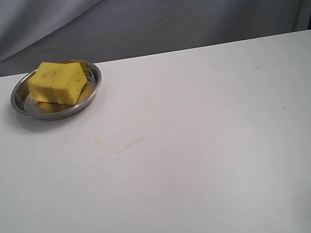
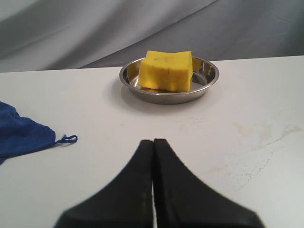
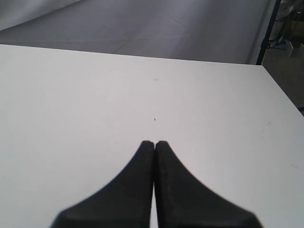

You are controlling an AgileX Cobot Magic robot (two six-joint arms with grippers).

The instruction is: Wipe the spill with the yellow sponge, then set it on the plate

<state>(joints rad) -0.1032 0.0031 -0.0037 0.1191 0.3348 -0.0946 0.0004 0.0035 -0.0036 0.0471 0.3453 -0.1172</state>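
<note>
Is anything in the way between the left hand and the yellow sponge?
No, nothing visible. Only bare table lies between the shut left hand and the sponge, which sits in the plate. A blue cloth lies off to one side, out of the path.

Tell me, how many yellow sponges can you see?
1. The yellow sponge sits in the plate, at the back left of the table in the exterior view. No other sponge shows, though the cameras may not cover the whole table.
</note>
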